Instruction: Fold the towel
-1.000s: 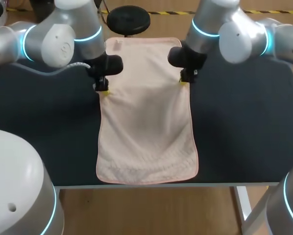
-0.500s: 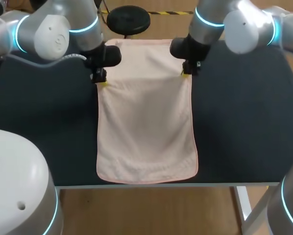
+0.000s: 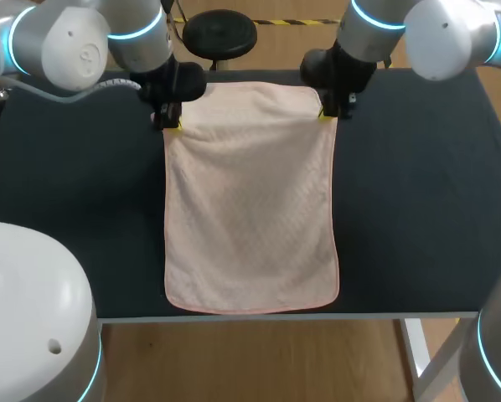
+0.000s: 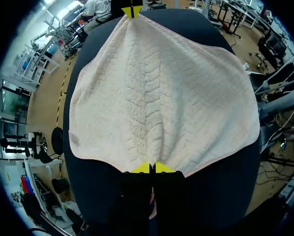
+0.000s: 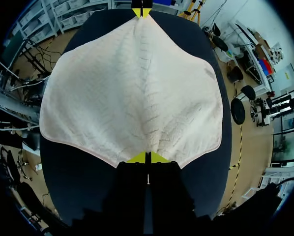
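Note:
A pale pink towel (image 3: 250, 201) lies lengthwise on the dark table (image 3: 74, 193), its near hem close to the front edge. My left gripper (image 3: 172, 124) is shut on the towel's left edge near its far end. My right gripper (image 3: 327, 114) is shut on the right edge opposite. In the left wrist view the towel (image 4: 157, 93) stretches from my left gripper (image 4: 150, 168) to the right gripper (image 4: 132, 11). The right wrist view mirrors this: the towel (image 5: 137, 88) spans from my right gripper (image 5: 147, 158) to the left gripper (image 5: 142, 12). A slight sag runs between them.
Bare dark tabletop (image 3: 418, 193) extends on both sides of the towel. The table's front edge (image 3: 259, 316) runs just below the towel's near hem. A white rounded robot housing (image 3: 24, 310) fills the near left corner.
Both grippers have moved higher above the table, each still pinching its side of the towel. The cloth between them is drawn out flatter and less of the towel shows beyond them.

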`<state>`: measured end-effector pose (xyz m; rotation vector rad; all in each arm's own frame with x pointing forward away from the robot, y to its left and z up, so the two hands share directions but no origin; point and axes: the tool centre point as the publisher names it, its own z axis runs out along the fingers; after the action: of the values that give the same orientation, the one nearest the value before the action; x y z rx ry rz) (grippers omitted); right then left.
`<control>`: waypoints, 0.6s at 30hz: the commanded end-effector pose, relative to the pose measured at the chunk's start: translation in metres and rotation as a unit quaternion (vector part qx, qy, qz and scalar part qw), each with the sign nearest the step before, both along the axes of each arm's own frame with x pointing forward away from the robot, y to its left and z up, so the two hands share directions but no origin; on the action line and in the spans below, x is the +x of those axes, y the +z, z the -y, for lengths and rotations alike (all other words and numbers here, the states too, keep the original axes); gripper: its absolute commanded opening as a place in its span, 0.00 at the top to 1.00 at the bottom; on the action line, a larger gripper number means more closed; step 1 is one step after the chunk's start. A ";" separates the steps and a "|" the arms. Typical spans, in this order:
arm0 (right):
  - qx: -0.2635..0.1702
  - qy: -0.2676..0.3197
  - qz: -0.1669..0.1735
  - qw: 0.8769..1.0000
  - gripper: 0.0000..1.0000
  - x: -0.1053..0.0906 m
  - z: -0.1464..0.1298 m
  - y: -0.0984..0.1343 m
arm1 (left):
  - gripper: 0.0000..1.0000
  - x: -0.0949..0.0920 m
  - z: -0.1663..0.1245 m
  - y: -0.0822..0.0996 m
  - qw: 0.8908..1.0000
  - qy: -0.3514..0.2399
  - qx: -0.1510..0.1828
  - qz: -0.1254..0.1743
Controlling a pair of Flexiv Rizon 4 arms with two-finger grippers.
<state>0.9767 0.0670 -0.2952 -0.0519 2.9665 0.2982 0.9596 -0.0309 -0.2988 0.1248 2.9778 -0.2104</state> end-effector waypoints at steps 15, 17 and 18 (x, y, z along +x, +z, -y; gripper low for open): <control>0.023 0.026 0.049 0.998 1.00 -0.003 0.009 0.084 | 1.00 -0.012 -0.011 0.087 0.996 0.024 -0.005 0.088; 0.030 0.033 0.055 0.998 1.00 0.000 0.008 0.090 | 1.00 -0.008 -0.009 0.096 0.995 0.024 -0.009 0.098; 0.033 0.035 0.058 0.997 1.00 0.002 0.008 0.093 | 1.00 -0.005 -0.008 0.100 0.994 0.025 -0.006 0.103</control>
<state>0.9800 0.0659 -0.2083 -0.1500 2.8469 0.3701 0.9592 -0.0246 -0.2107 0.0705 2.7752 -0.2141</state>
